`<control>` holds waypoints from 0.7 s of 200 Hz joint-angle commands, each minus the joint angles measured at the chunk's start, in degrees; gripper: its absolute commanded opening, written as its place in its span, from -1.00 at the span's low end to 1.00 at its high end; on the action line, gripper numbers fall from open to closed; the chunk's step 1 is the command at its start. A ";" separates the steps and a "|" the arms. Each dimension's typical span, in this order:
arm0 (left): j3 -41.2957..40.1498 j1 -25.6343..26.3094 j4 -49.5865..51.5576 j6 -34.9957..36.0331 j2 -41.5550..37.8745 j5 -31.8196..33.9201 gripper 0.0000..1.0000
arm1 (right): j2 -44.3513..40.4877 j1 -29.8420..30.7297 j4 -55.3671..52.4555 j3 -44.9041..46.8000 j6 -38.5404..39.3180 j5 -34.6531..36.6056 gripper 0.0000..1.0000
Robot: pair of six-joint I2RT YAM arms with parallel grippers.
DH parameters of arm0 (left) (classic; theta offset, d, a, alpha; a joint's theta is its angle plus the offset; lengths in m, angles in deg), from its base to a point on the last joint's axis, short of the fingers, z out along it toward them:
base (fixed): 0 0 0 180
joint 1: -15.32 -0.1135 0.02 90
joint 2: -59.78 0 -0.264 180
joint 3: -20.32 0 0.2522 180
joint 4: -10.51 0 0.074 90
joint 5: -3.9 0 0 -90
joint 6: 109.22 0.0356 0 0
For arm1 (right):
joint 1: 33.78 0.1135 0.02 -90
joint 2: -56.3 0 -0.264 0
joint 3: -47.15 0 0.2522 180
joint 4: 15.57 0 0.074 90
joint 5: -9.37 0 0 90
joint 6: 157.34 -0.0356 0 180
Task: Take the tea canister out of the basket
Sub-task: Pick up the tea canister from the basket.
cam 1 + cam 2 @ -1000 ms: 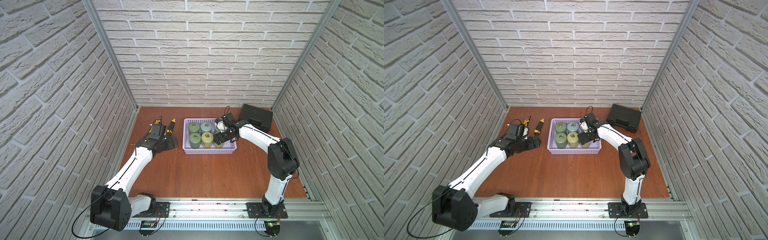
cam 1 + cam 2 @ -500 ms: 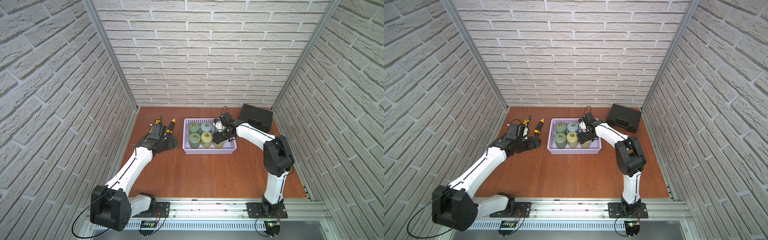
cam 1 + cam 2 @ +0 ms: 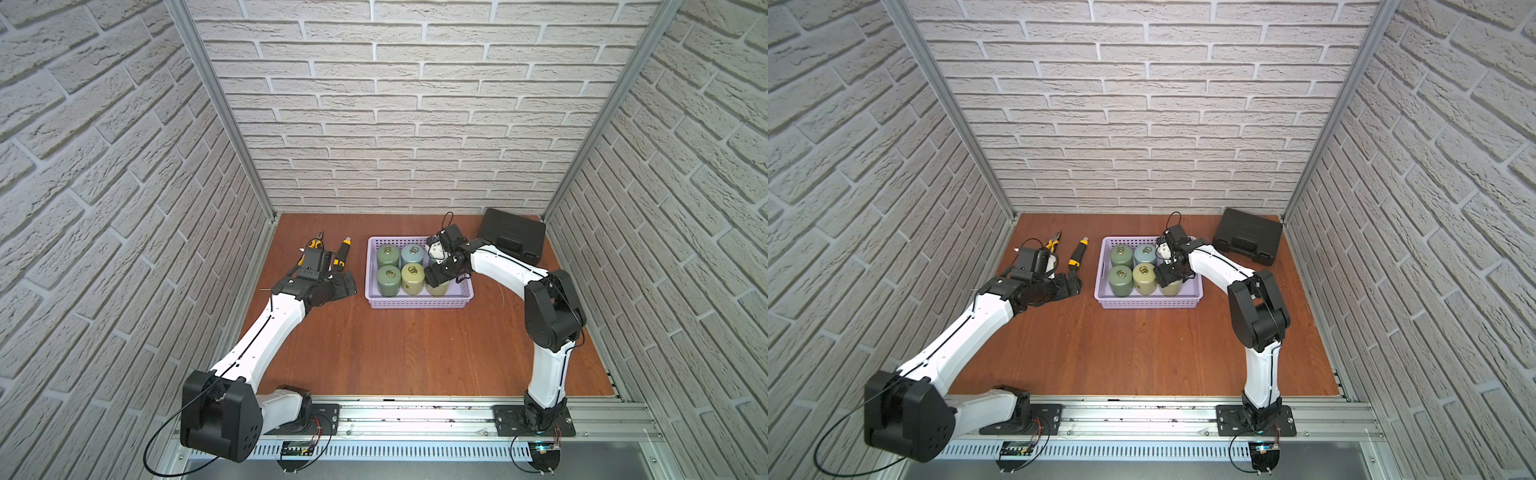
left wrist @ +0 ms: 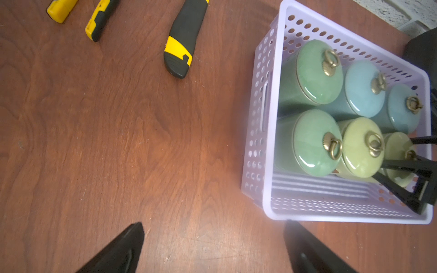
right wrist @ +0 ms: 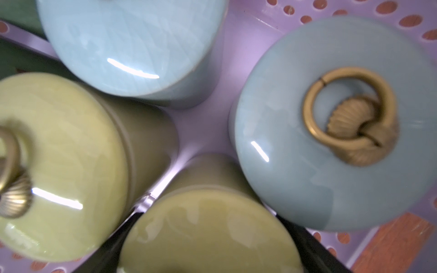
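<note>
The lavender basket [image 3: 415, 304] [image 3: 1150, 303] [image 4: 267, 118] holds several lidded tea canisters. My right gripper [image 3: 436, 276] [image 3: 1169, 276] [image 5: 209, 214] is lowered over the front right one, a yellow-green tea canister [image 3: 438, 287] [image 4: 397, 149] [image 5: 208, 236]. Its jaws are open and stand on either side of the lid, close against it. The brass ring on that lid is hidden in the right wrist view. My left gripper [image 3: 349, 286] [image 3: 1075, 284] [image 4: 214, 224] is open and empty, low over bare table just left of the basket.
The other canisters are two green [image 3: 387, 255], two blue [image 5: 331, 141] and one yellow-green [image 3: 412, 279], packed tightly together. A black hard case [image 3: 513, 235] sits at the back right. Pliers [image 3: 316, 243] and a yellow-black knife [image 4: 184, 40] lie left of the basket.
My right gripper has shifted a little to the left and settled lower over the front right canister, and its jaws have narrowed. The left arm has not moved.
</note>
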 commanded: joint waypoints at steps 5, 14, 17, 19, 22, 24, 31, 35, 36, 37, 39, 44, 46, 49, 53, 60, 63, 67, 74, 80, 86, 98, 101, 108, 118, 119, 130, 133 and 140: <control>-1.04 0.26 -0.79 -0.51 -1.16 0.67 0.97 | -2.04 0.32 0.43 0.38 -0.94 1.07 0.07; -1.14 0.23 -0.80 -0.63 -1.20 0.67 0.96 | -2.70 0.33 0.43 0.56 -0.99 1.42 0.04; -1.13 0.31 -0.80 -0.57 -1.23 0.67 0.96 | -2.90 0.35 0.43 0.64 -1.02 1.54 0.03; -1.15 0.28 -0.80 -0.60 -1.24 0.67 0.97 | -3.10 0.36 0.43 0.65 -1.00 1.60 0.03; -1.15 0.30 -0.84 -0.59 -1.24 0.67 0.97 | -3.33 0.33 0.43 0.70 -1.02 1.64 0.02; -1.15 0.32 -0.88 -0.58 -1.25 0.67 0.97 | -3.49 0.35 0.39 0.71 -1.13 1.71 0.02; -1.21 0.26 -0.89 -0.64 -1.33 0.67 0.96 | -3.92 0.34 0.27 0.74 -1.16 1.95 0.01; -1.20 0.26 -0.91 -0.72 -1.44 0.68 0.96 | -4.21 0.35 0.21 0.68 -1.13 1.99 0.00; -1.26 0.26 -0.99 -0.72 -1.43 0.68 0.96 | -4.36 0.34 0.19 0.66 -1.16 2.04 0.00; -1.30 0.31 -0.98 -0.68 -1.47 0.72 0.96 | -4.44 0.33 0.14 0.66 -1.14 2.06 0.00; -1.32 0.27 -0.98 -0.78 -1.43 0.68 0.96 | -4.52 0.33 0.09 0.65 -1.16 2.12 -0.01; -1.33 0.33 -1.09 -0.81 -1.52 0.67 0.96 | -4.87 0.29 0.00 0.58 -1.27 2.25 -0.01; -1.37 0.28 -1.07 -0.81 -1.56 0.72 0.96 | -5.00 0.25 -0.07 0.57 -1.26 2.30 -0.02; -1.41 0.29 -1.11 -0.83 -1.53 0.68 0.97 | -5.25 0.28 -0.11 0.57 -1.25 2.36 -0.02; -1.42 0.23 -1.15 -0.93 -1.59 0.73 0.97 | -5.50 0.26 -0.24 0.47 -1.32 2.51 -0.03; -1.50 0.29 -1.24 -0.94 -1.60 0.67 0.97 | -6.06 0.25 -0.42 0.41 -1.42 2.76 -0.03; -1.51 0.27 -1.24 -0.91 -1.60 0.68 0.97 | -6.25 0.26 -0.51 0.39 -1.43 2.78 -0.04; -1.51 0.34 -1.32 -1.06 -1.68 0.67 0.96 | -6.56 0.24 -0.57 0.30 -1.54 2.93 -0.04; -1.54 0.26 -1.33 -1.07 -1.71 0.67 0.96 | -7.08 0.27 -0.72 0.22 -1.58 3.04 -0.05; -1.59 0.26 -1.33 -1.07 -1.82 0.67 0.96 | -7.57 0.24 -0.87 0.11 -1.56 3.18 -0.05; -1.59 0.26 -1.33 -1.07 -1.88 0.65 0.96 | -7.99 0.29 -1.05 0.04 -1.66 3.14 -0.06; -1.63 0.27 -1.33 -1.11 -2.07 0.68 0.96 | -8.91 0.27 -1.47 -0.23 -1.73 3.23 -0.07; -1.68 0.32 -1.33 -1.13 -2.11 0.67 0.96 | -9.12 0.24 -1.62 -0.29 -1.79 3.29 -0.08; -1.72 0.27 -1.33 -1.14 -2.25 0.76 0.96 | -9.65 0.25 -1.84 -0.44 -1.92 3.31 -0.08; -1.69 0.27 -1.33 -1.16 -2.45 0.89 0.97 | -10.49 0.25 -2.17 -0.59 -1.97 3.40 -0.08; -1.69 0.27 -1.33 -1.16 -2.46 0.87 0.97 | -10.62 0.24 -2.19 -0.63 -1.98 3.40 -0.08; -1.85 0.26 -1.24 -1.28 -2.69 0.98 0.97 | -11.71 0.28 -2.70 -0.73 -1.91 3.37 -0.08; -1.81 0.27 -1.24 -1.26 -2.78 0.94 0.97 | -12.03 0.25 -2.84 -0.74 -1.90 3.32 -0.08; -1.93 0.26 -1.24 -1.38 -2.96 1.02 0.96 | -12.70 0.24 -3.06 -0.58 -1.99 3.18 -0.09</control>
